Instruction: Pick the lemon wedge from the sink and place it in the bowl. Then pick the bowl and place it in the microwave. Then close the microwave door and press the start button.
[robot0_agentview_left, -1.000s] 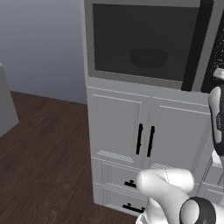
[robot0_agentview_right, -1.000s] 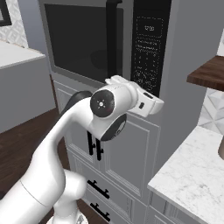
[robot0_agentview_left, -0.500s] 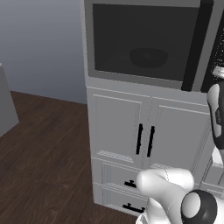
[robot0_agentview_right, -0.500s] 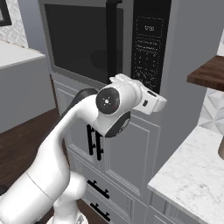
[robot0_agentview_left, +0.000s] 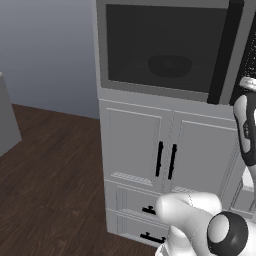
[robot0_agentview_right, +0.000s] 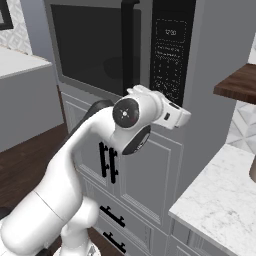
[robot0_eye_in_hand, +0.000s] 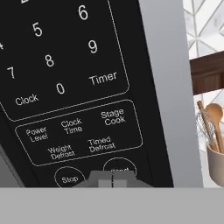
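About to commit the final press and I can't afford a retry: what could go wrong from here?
The Stop button sits right beside the Start button that the shut gripper covers; a small sideways slip could hit the wrong one. The fingertips hide most of Start, so alignment is hard to confirm. The microwave door looks closed over the bowl, but its latch isn't visible.

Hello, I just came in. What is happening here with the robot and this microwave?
The robot arm is reaching to the microwave's control panel. In the hand view the gripper sits right at the Start button, beside Stop, with its fingertips together. The microwave door looks closed, and the bowl shows dimly through its dark window. So the loading seems done, and pressing Start is the step at hand.
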